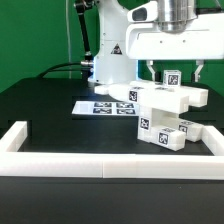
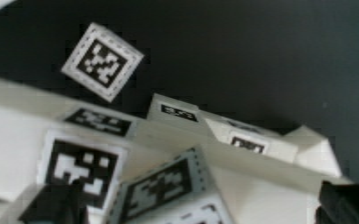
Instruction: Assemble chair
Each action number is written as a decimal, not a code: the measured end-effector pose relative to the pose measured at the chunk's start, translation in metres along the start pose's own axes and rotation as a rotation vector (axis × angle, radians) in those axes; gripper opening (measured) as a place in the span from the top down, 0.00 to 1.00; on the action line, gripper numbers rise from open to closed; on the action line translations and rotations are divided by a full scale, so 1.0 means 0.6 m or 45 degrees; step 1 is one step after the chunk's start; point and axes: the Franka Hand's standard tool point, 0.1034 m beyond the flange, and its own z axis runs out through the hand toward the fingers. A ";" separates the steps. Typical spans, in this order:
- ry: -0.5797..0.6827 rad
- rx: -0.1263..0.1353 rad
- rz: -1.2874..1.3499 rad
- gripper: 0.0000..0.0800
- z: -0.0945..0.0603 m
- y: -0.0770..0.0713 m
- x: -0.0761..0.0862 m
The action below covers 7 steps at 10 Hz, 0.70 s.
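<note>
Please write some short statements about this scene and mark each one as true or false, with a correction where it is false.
1. The pincer stands open above the chair parts. True.
2. The chair parts lie to the exterior view's left of the marker board. False: they lie to its right.
3. The table is black. True.
4. The pincer holds the white border rail. False: the rail lies on the table, in the foreground of the exterior view.
5. The chair parts carry black-and-white square tags. True.
</note>
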 end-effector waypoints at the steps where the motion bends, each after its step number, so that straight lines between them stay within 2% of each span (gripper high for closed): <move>1: 0.000 0.000 -0.066 0.19 0.000 0.001 0.001; 4: 0.001 -0.001 -0.292 0.19 0.000 0.001 0.001; 5: 0.001 -0.001 -0.311 0.30 0.000 0.002 0.002; 6: 0.000 0.000 -0.307 0.47 0.000 0.002 0.001; 7: -0.002 -0.001 -0.305 0.47 0.001 0.004 0.001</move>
